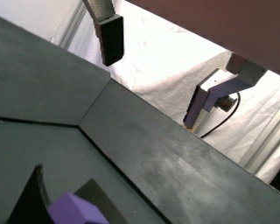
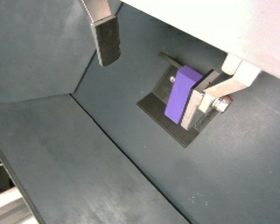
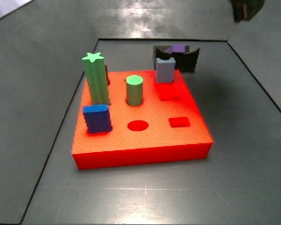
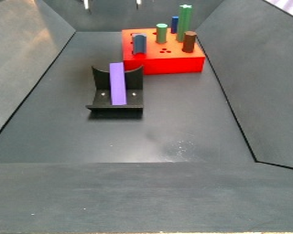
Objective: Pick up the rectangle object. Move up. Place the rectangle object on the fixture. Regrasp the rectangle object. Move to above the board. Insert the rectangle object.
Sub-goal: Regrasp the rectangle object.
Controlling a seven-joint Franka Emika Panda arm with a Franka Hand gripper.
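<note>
The rectangle object [image 4: 117, 84] lay in the fixture [image 4: 95, 103], on the floor near the board [image 4: 186, 62]. The hand [image 2: 166, 57] hung well above it, wide open and empty. In a side view only a dark bit of the hand [image 3: 246, 9] showed at the top edge.

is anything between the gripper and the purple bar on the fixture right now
Nothing visible. The rectangle object lies alone on the fixture. The gripper is open and empty above it, with only air between in a wrist view. The pegs stand on the board, off to the side.
</note>
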